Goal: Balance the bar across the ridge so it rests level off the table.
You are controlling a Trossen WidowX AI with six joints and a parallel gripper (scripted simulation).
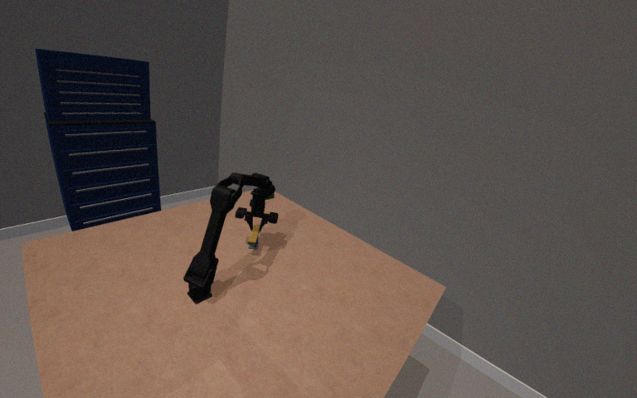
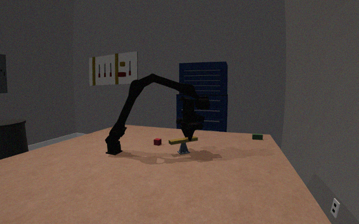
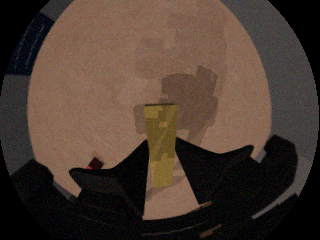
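The yellow bar (image 1: 252, 237) (image 2: 177, 140) (image 3: 161, 131) lies across the top of the blue-grey ridge (image 1: 253, 246) (image 2: 183, 148), clear of the table. In the exterior view its left end looks slightly lower than its right end. Whether it fully bears on the ridge top cannot be told. My gripper (image 1: 255, 228) (image 2: 189, 139) (image 3: 161, 141) points down and is shut on the bar, to the right of the ridge in the exterior view. In the wrist view the bar runs between both fingers and the ridge is hidden.
A red cube (image 2: 157, 141) (image 3: 96, 163) is on the table (image 1: 305, 328) (image 2: 160, 196) between the arm's base and the ridge, farther back in the exterior view. A green block (image 2: 257, 136) is near the table's far right corner. A blue drawer cabinet (image 1: 108, 140) stands beyond the table.
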